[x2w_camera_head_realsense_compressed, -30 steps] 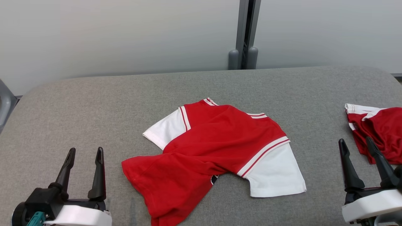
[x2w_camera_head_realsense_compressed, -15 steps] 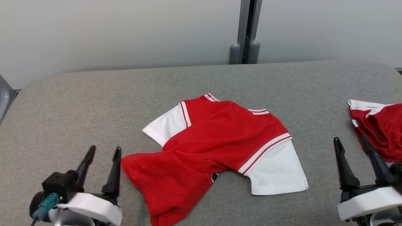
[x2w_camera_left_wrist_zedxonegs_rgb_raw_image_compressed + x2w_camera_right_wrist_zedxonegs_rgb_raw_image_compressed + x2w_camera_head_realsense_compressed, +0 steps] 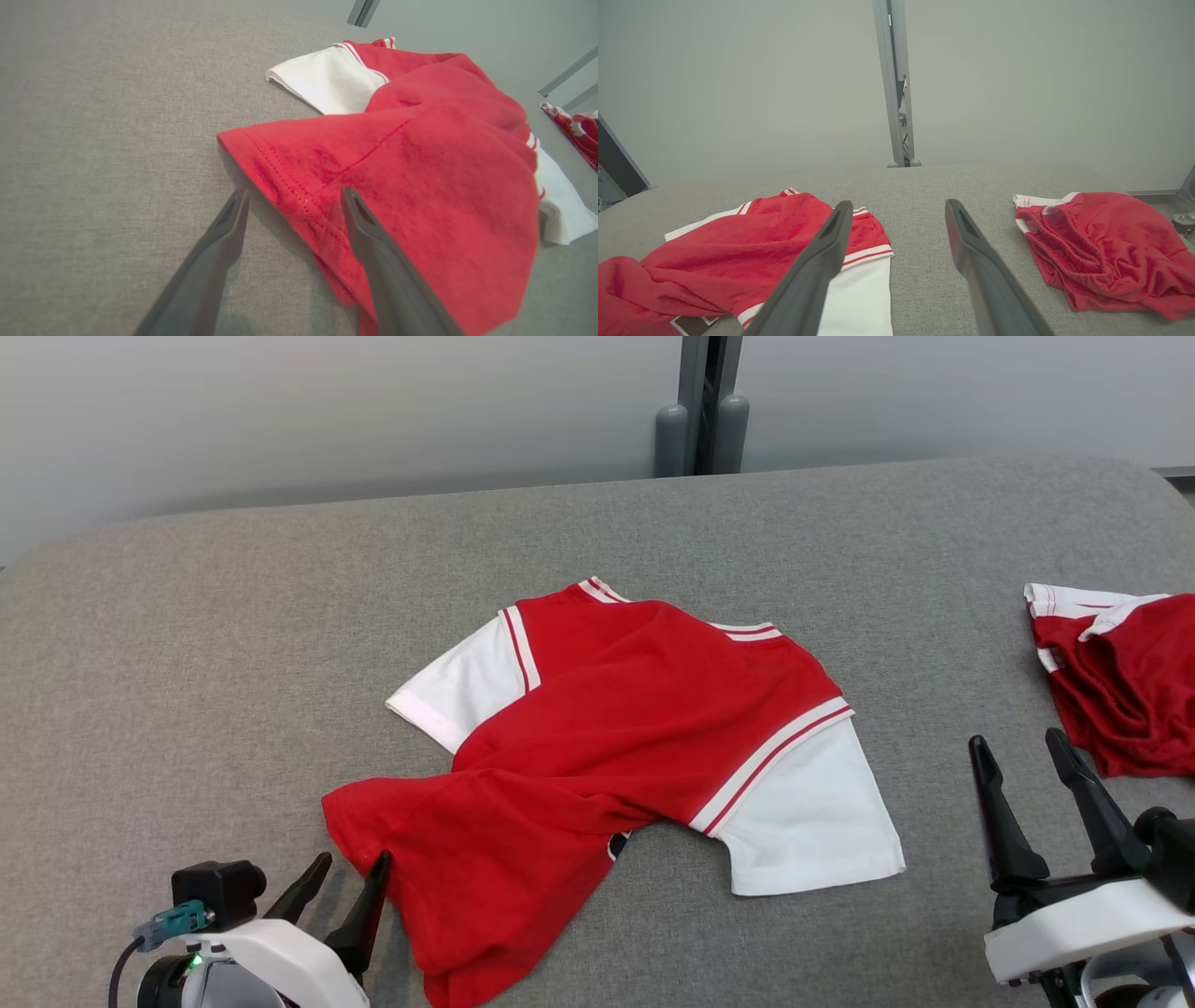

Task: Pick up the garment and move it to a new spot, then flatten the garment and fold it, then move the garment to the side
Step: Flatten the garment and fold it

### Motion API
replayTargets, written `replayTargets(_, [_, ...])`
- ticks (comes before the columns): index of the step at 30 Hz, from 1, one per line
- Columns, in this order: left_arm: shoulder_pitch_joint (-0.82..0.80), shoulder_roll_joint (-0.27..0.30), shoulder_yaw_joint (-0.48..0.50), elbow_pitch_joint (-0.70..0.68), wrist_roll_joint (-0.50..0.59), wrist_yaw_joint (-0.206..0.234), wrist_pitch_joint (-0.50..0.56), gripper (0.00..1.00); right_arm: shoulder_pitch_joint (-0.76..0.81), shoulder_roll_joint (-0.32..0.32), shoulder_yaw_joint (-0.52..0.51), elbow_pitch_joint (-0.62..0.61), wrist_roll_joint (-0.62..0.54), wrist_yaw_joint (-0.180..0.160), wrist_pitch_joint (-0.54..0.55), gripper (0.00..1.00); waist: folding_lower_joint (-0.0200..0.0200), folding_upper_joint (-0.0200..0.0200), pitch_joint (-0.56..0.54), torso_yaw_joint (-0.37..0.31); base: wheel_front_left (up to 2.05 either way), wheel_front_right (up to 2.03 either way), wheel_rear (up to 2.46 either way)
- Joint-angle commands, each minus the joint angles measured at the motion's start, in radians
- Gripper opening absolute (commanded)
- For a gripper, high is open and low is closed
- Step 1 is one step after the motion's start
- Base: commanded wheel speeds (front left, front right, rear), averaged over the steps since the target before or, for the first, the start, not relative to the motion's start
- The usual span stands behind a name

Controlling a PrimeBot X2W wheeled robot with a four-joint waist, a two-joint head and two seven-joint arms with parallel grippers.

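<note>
At the near left edge of the grey padded table (image 3: 187,663), the left gripper (image 3: 355,856) stands with its jaws wide and nothing between them. It is tilted down at the hem corner (image 3: 345,803) of the red jersey shirt (image 3: 635,709). In the left wrist view one finger lies over the stitched hem and the other over bare table just beside it. Whether either one touches the cloth I cannot tell.

At the near right, the right gripper (image 3: 1016,737) is likewise spread and empty, fingers pointing up the table, well apart from the shirt's white sleeve (image 3: 812,831).

The shirt lies mid-table, crumpled rather than flat: its lower body is twisted toward the left gripper and both white sleeves are splayed out. Farther right sits a second red garment (image 3: 1130,681) in a heap, near the right gripper's fingertips. Beyond the table's far edge are a grey post (image 3: 700,401) and a pale wall (image 3: 280,411).

The hazards look like these:
- Closing from here may pinch only the top layer of the hem, or slide off its edge, because the jaws straddle the border and not the body of the cloth.
- A lift by that one corner would probably drag the twist tighter.
- If the right gripper reaches forward carelessly, it could snag the heap beside it instead of the shirt.
</note>
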Motion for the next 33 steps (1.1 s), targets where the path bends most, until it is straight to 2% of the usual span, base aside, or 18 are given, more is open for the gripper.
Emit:
replayTargets(1, [-0.022,0.005,-0.004,0.018,-0.005,-0.012,0.006,1.0,-0.013,-0.001,-0.002,0.003,0.005,0.0,-0.005,1.0,0.0,0.0,0.007,-0.002,0.0,0.0,0.0])
replayTargets(2, [-0.029,0.004,-0.006,0.028,-0.01,-0.018,0.006,1.0,-0.015,-0.001,-0.003,0.004,0.005,0.0,-0.005,1.0,0.0,0.0,0.009,-0.003,0.0,0.0,0.0])
replayTargets(3, [-0.036,0.005,-0.008,0.038,-0.013,-0.023,0.009,0.89,-0.016,-0.001,-0.002,0.004,0.005,0.0,-0.005,1.0,0.0,0.0,0.011,-0.004,0.0,0.0,0.0])
replayTargets(4, [-0.041,0.005,-0.012,0.047,-0.016,-0.028,0.009,0.64,-0.017,-0.001,-0.002,0.005,0.005,0.0,-0.006,1.0,0.0,0.0,0.013,-0.005,0.0,0.0,0.0])
replayTargets(6, [-0.05,0.007,-0.017,0.061,-0.017,-0.036,0.002,0.0,-0.02,-0.001,-0.002,0.004,0.005,0.0,-0.007,1.0,0.0,0.0,0.017,-0.007,0.0,0.0,0.0])
replayTargets(12, [-0.072,0.021,-0.028,0.07,-0.003,-0.048,-0.03,0.0,-0.023,-0.006,-0.039,0.001,0.0,0.0,-0.014,1.0,0.0,0.0,0.024,-0.006,0.0,0.0,0.0])
replayTargets(17, [-0.057,0.046,-0.027,0.023,0.024,-0.02,-0.041,0.0,0.001,-0.018,-0.037,0.036,-0.021,0.0,0.041,1.0,0.0,0.0,0.022,-0.002,0.0,0.0,0.0])
replayTargets(22, [-0.04,0.061,-0.031,-0.052,0.039,0.006,-0.032,0.0,0.027,-0.018,0.022,0.16,0.003,0.0,0.101,1.0,0.0,0.0,0.034,0.015,0.0,0.0,0.0])
replayTargets(30, [-0.018,0.086,-0.025,-0.177,0.054,0.045,-0.015,0.0,-0.082,-0.005,0.087,0.425,0.066,0.0,0.057,1.0,0.0,0.0,0.059,0.029,0.0,0.0,0.0])
replayTargets(32, [-0.014,0.089,-0.024,-0.187,0.055,0.048,-0.014,0.0,-0.099,-0.005,0.098,0.46,0.071,0.0,0.056,0.97,0.0,0.0,0.061,0.03,0.0,0.0,0.0])
replayTargets(33, [-0.012,0.091,-0.023,-0.198,0.056,0.053,-0.013,0.0,-0.117,-0.005,0.109,0.488,0.08,0.0,0.054,0.46,0.0,0.0,0.062,0.032,0.0,0.0,0.0])
